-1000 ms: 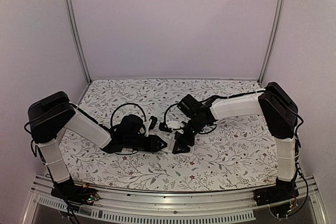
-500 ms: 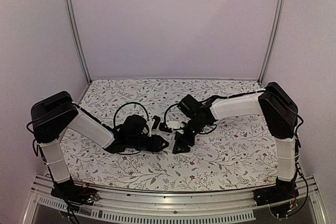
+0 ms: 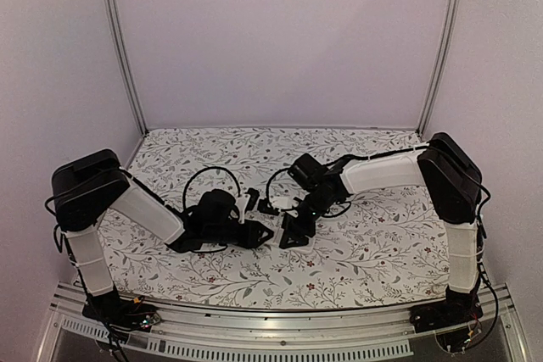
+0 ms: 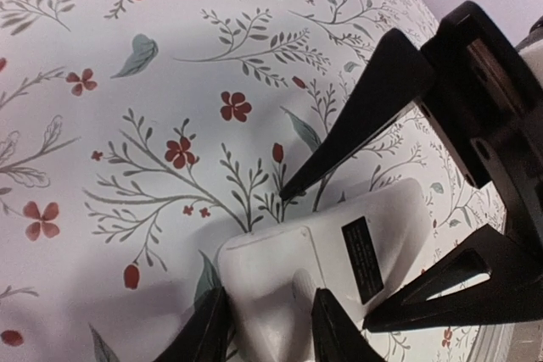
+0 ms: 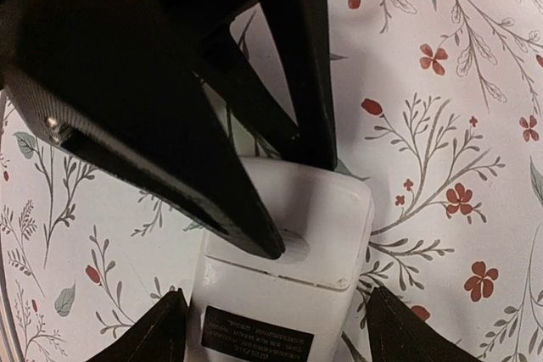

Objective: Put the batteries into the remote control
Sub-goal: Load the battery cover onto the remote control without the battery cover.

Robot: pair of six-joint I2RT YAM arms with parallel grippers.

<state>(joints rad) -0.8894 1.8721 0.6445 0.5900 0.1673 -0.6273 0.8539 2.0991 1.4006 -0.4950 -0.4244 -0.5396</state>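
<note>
Toward the near edge of the table (image 3: 386, 247), about midway along it, the remote control (image 4: 327, 264) lies back up, one end pinched between the 2 fingers of the left gripper (image 4: 267, 304), while the right gripper (image 5: 273, 298) stands wide astride its other end.

Remote control (image 4: 280, 273): white, back up, black label (image 4: 361, 247), on floral cloth (image 4: 127, 125).
Left gripper (image 4: 267, 332): fingers (image 4: 208, 332) clamp its near end.
Right gripper (image 4: 327, 260): spread fingers (image 4: 373, 99) straddle its far half.
</note>
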